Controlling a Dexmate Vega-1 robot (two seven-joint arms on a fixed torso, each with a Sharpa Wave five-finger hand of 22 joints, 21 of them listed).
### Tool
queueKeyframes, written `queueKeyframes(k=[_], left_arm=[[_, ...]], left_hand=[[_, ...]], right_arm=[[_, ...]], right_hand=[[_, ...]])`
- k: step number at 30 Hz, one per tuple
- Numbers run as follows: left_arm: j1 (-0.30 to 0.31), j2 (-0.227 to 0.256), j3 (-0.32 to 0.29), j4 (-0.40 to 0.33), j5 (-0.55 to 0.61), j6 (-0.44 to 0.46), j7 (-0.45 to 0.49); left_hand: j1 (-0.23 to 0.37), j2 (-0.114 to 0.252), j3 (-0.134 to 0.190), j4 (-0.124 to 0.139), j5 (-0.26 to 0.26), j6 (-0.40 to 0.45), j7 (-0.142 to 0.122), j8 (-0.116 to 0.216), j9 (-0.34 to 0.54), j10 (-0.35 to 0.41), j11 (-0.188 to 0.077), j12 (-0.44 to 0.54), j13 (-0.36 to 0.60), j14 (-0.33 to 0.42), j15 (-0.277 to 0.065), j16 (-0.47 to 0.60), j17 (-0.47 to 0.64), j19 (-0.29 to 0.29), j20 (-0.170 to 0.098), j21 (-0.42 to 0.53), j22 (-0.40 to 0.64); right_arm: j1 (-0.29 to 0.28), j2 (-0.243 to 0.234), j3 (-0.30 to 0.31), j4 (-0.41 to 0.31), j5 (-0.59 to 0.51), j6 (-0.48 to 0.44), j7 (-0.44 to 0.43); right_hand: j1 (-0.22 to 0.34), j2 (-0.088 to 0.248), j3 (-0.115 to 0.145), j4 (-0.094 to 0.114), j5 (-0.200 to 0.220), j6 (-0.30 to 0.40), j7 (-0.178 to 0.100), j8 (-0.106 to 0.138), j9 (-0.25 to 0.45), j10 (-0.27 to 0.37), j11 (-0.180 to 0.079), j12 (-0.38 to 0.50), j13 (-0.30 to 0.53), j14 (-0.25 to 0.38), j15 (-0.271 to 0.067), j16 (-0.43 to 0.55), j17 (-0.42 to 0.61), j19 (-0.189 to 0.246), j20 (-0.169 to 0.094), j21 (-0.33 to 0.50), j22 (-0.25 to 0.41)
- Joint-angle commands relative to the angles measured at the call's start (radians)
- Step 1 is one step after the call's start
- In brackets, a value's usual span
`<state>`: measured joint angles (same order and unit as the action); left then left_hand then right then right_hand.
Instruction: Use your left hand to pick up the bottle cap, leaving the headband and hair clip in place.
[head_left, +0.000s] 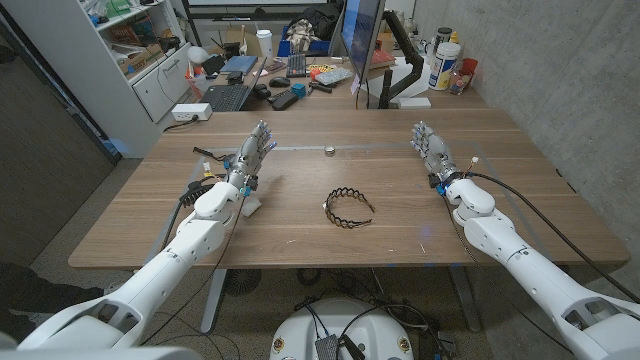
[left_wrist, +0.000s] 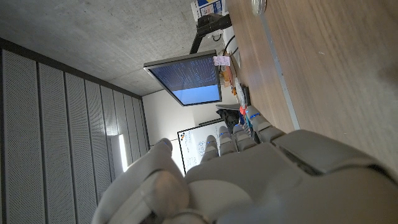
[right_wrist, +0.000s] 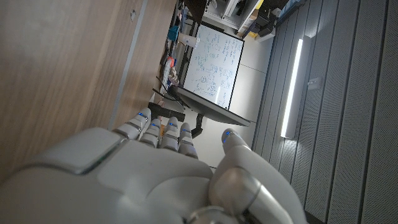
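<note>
- Wooden brown surface (head_left: 300, 215) carries a black wavy-toothed plastic headband (head_left: 348, 207), which lies near its middle and serves as the landmark.
- Small round metallic-looking bottle cap (head_left: 328, 151) sits beyond the headband, toward the far side, well apart from it; in the left wrist view the cap (left_wrist: 259, 5) shows on the wood ahead of the fingers.
- Left robot hand (head_left: 253, 157) stands to the left of the headband, fingers extended and apart, holding nothing, and apart from the cap.
- Right robot hand (head_left: 431, 146) stands to the right of the headband, fingers likewise extended and empty.
- Small white object (head_left: 249, 208) lies by the left wrist, left of the headband; too small to identify.
</note>
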<state>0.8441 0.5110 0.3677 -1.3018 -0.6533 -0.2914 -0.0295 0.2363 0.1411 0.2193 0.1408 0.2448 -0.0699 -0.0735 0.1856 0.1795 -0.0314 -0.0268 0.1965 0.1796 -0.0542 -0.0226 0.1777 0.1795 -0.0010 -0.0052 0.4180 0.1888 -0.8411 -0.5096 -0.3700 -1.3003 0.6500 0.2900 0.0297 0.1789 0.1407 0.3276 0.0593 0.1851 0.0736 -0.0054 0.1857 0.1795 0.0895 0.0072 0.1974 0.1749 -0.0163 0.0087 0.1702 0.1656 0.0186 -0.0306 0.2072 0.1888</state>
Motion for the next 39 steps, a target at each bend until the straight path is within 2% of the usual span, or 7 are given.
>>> queueKeyframes(k=[1, 21, 24, 27, 30, 33, 39], left_arm=[[0.005, 0.003, -0.008, 0.001, -0.007, -0.008, -0.005], [-0.007, 0.006, -0.002, 0.017, 0.015, -0.02, -0.005], [-0.014, 0.012, 0.006, 0.019, 0.05, -0.036, 0.009], [-0.027, 0.028, 0.02, 0.017, 0.118, -0.056, 0.04], [-0.035, 0.036, 0.027, 0.016, 0.149, -0.06, 0.054], [-0.047, 0.047, 0.038, 0.012, 0.194, -0.059, 0.076], [-0.082, 0.072, 0.064, 0.009, 0.295, -0.053, 0.114]], left_hand=[[0.011, 0.0, 0.007, -0.001, 0.007, 0.002, -0.01, 0.006, 0.002, -0.004, 0.001, 0.005, 0.004, -0.009, 0.003, 0.007, 0.002, -0.006, -0.006, 0.005, 0.002], [0.013, 0.0, 0.009, -0.002, 0.007, 0.007, -0.015, 0.007, 0.002, -0.006, -0.005, 0.003, 0.004, -0.008, 0.003, 0.007, 0.001, -0.006, 0.005, 0.003, 0.002], [0.016, -0.001, 0.01, -0.005, 0.007, 0.006, -0.015, 0.006, 0.002, -0.007, -0.004, 0.002, 0.004, -0.01, 0.003, 0.006, 0.001, -0.006, 0.005, 0.002, 0.002], [0.035, -0.005, 0.017, -0.02, 0.008, 0.005, -0.031, 0.006, 0.002, -0.016, -0.012, -0.001, 0.004, -0.012, 0.022, 0.005, -0.001, -0.011, 0.031, -0.002, 0.001], [0.045, -0.007, 0.021, -0.028, 0.008, 0.008, -0.039, 0.007, 0.002, -0.017, -0.013, -0.001, 0.004, -0.013, 0.028, 0.004, -0.001, -0.014, 0.041, -0.004, 0.001], [0.057, -0.01, 0.025, -0.037, 0.007, 0.015, -0.043, 0.01, 0.003, -0.019, -0.02, -0.002, 0.004, -0.006, 0.032, 0.007, -0.001, -0.014, 0.047, -0.006, 0.001], [0.08, -0.019, 0.031, -0.056, 0.005, 0.027, -0.054, 0.014, 0.003, -0.015, -0.018, 0.001, 0.005, 0.008, 0.035, 0.011, -0.001, -0.012, 0.058, -0.007, 0.001]], right_arm=[[-0.003, 0.002, -0.002, -0.008, -0.005, 0.001, -0.01], [0.002, 0.004, -0.005, -0.007, -0.008, -0.002, -0.011], [0.003, 0.004, -0.004, -0.006, -0.007, -0.001, -0.009], [0.001, 0.005, -0.004, -0.004, -0.007, 0.002, -0.009], [0.0, 0.005, -0.003, -0.003, -0.007, 0.004, -0.011], [0.0, 0.005, -0.002, 0.0, -0.006, 0.006, -0.01], [0.002, 0.005, -0.002, 0.008, -0.01, 0.017, -0.003]], right_hand=[[0.009, 0.01, 0.008, 0.0, 0.006, 0.007, 0.002, 0.005, 0.005, 0.009, 0.001, 0.005, 0.006, -0.007, 0.0, 0.005, 0.002, 0.001, -0.044, 0.005, 0.003], [0.014, 0.011, 0.009, -0.004, 0.004, 0.007, 0.003, 0.004, 0.006, 0.009, 0.001, 0.005, 0.006, -0.007, 0.002, 0.006, 0.002, 0.001, -0.044, 0.006, 0.003], [0.015, 0.011, 0.009, -0.005, 0.004, 0.007, 0.003, 0.004, 0.006, 0.009, 0.001, 0.005, 0.006, -0.007, 0.002, 0.006, 0.002, 0.001, -0.045, 0.006, 0.003], [0.015, 0.011, 0.009, -0.005, 0.004, 0.007, 0.003, 0.004, 0.006, 0.009, 0.001, 0.005, 0.006, -0.007, 0.002, 0.006, 0.002, 0.001, -0.045, 0.006, 0.003], [0.016, 0.011, 0.009, -0.005, 0.004, 0.007, 0.003, 0.004, 0.006, 0.009, 0.001, 0.005, 0.006, -0.007, 0.001, 0.006, 0.002, 0.001, -0.044, 0.006, 0.004], [0.016, 0.011, 0.009, -0.006, 0.004, 0.007, 0.003, 0.004, 0.006, 0.009, 0.001, 0.005, 0.006, -0.007, 0.001, 0.006, 0.002, 0.001, -0.045, 0.006, 0.004], [0.017, 0.01, 0.009, -0.006, 0.004, 0.008, 0.002, 0.005, 0.006, 0.009, 0.001, 0.006, 0.006, -0.008, 0.001, 0.006, 0.002, 0.001, -0.044, 0.006, 0.004]])
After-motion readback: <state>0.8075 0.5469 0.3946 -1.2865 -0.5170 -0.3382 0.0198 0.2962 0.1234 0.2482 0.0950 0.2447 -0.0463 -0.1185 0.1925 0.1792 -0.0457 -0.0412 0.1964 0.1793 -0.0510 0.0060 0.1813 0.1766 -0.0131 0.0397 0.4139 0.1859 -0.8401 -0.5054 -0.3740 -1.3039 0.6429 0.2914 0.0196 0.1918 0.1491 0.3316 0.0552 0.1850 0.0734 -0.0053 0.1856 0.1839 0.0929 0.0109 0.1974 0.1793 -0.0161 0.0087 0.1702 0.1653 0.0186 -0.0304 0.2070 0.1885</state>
